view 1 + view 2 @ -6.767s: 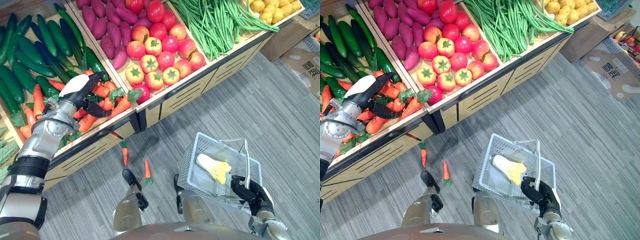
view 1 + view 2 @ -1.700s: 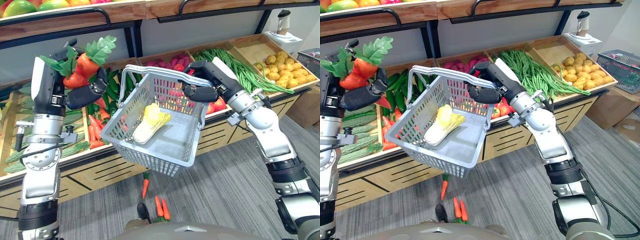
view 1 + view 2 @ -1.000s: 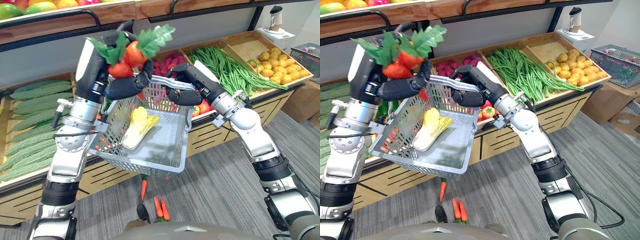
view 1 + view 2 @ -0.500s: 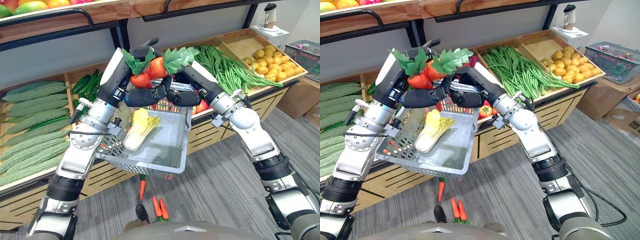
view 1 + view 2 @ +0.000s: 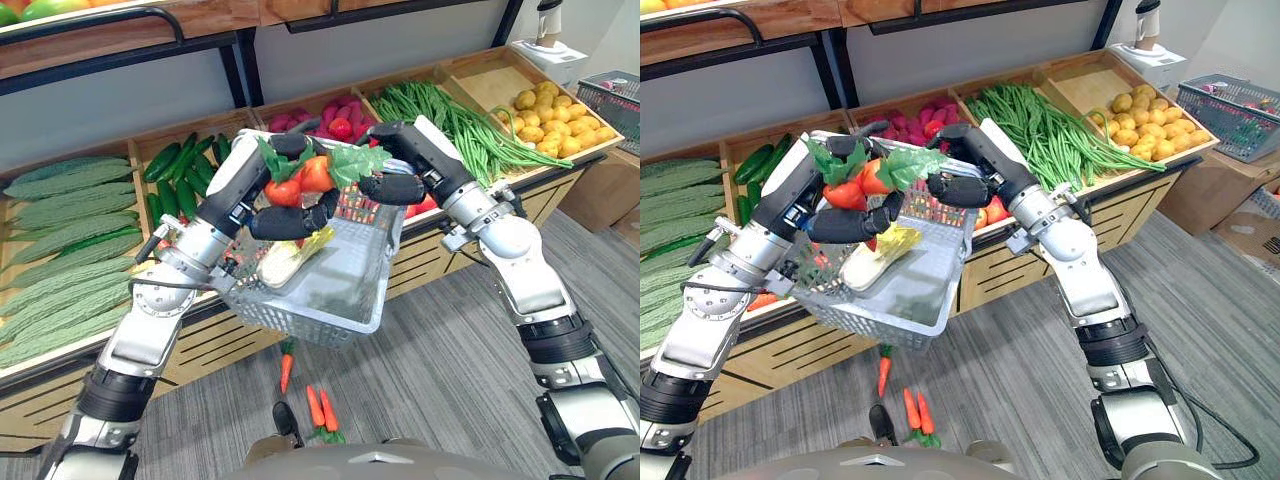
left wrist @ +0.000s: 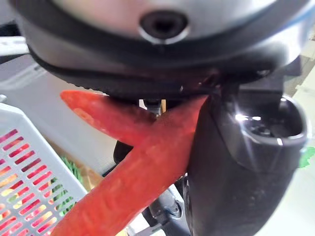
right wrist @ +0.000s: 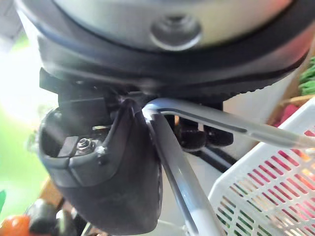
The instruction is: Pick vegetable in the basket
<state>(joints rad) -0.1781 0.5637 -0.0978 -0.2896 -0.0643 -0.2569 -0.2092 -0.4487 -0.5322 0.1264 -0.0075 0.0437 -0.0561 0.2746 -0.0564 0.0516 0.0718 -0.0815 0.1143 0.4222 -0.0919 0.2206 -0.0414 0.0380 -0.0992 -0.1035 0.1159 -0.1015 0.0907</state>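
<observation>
You're clamping the carrots (image 5: 298, 180) in the left hand (image 5: 290, 220), fingers curled round them, hanging just above the basket (image 5: 345, 290) opening. Right hand (image 5: 392, 187) is gripping the basket handle (image 7: 224, 123), fingers wrapped round it. Pale cabbage (image 5: 870, 260) is lying inside.

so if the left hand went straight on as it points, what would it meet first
Likely the right hand, shut on the metal handle of the grey plastic basket, just past the bunch of orange carrots in the left hand; depth is unclear.

Head eyes share the basket (image 5: 345, 290) from above, wrist views very close
</observation>
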